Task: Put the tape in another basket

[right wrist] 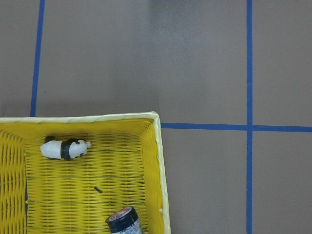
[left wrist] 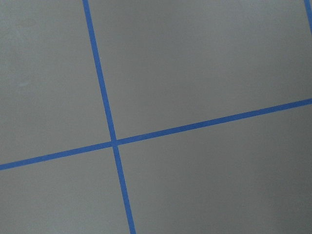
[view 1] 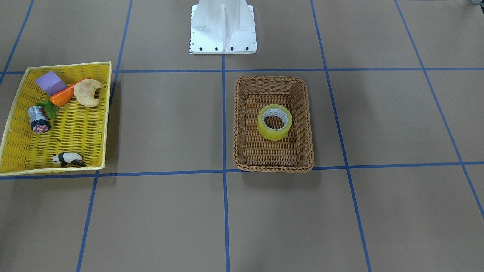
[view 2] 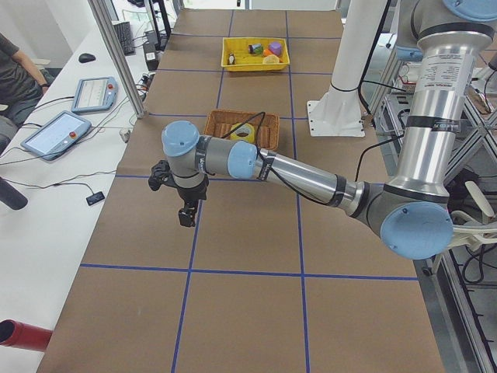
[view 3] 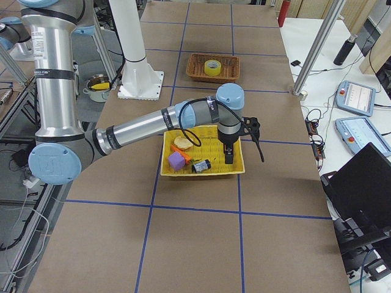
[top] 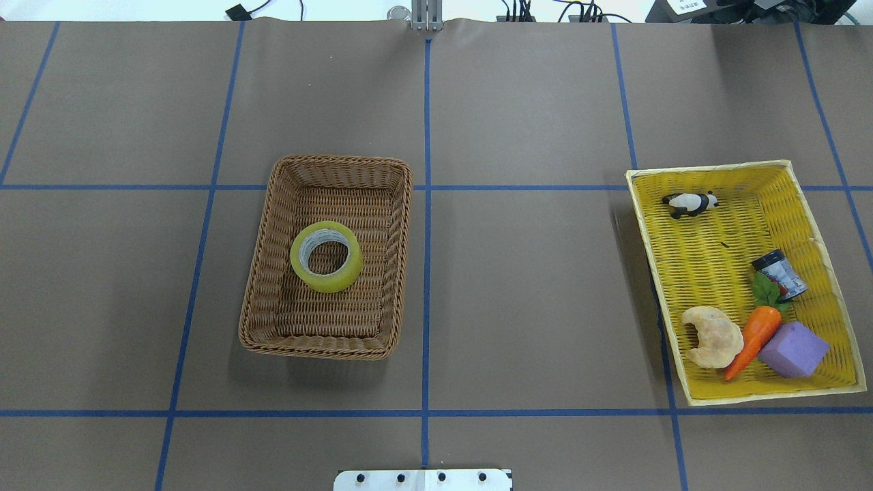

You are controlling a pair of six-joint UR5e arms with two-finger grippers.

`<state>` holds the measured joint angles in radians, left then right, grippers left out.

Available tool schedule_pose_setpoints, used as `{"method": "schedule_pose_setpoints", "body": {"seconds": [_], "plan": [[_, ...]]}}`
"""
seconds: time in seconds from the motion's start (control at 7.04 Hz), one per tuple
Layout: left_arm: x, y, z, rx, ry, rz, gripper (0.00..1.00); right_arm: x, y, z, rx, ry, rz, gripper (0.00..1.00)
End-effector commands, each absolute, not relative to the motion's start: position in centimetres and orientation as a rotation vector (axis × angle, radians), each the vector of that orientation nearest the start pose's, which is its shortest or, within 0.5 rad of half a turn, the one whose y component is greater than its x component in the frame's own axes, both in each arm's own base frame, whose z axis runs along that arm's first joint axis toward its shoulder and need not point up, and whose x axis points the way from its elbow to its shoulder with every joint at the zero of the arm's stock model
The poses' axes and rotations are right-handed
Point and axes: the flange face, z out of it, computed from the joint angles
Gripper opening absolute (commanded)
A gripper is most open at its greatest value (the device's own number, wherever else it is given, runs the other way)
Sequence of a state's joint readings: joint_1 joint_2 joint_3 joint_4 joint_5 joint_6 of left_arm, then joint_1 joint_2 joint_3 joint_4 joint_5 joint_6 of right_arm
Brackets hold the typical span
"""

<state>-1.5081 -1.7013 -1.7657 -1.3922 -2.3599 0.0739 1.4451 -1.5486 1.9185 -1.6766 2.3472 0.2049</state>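
Observation:
The yellow tape roll lies flat in the middle of the brown wicker basket; it also shows in the front view inside that basket. My left gripper hangs over bare table, well away from the basket toward the operators' side. My right gripper hangs over the far edge of the yellow tray. Both grippers show only in the side views, so I cannot tell whether they are open or shut. Neither one touches the tape.
The shallow yellow tray holds a toy panda, a small can, a carrot, a croissant and a purple block. The white robot base stands behind. Blue tape lines grid the table.

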Motion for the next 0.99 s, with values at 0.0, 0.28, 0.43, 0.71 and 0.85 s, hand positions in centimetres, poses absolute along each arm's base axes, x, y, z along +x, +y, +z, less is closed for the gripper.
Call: {"method": "schedule_pose_setpoints", "body": {"seconds": [0.0,0.28,0.43,0.71,0.85], "plan": [[-3.0,-52.6,52.2,0.135,0.789,0.190,0.98,0.1,-49.3,48.7,0.140,-0.803,-0.071,1.00],[-3.0,-52.7,52.3,0.151,0.788,0.196,0.98,0.2,-49.4,48.5,0.154,-0.805,-0.076,1.00],[-2.9,-52.6,52.7,0.152,0.788,0.201,0.98,0.2,-49.3,49.5,0.153,-0.796,-0.104,1.00],[-3.0,-52.5,52.0,0.173,0.787,0.209,0.98,0.5,-49.5,49.8,0.169,-0.756,-0.128,1.00],[-2.9,-52.4,52.2,0.188,0.786,0.216,0.98,0.5,-49.4,49.9,0.159,-0.774,-0.122,1.00]]}}
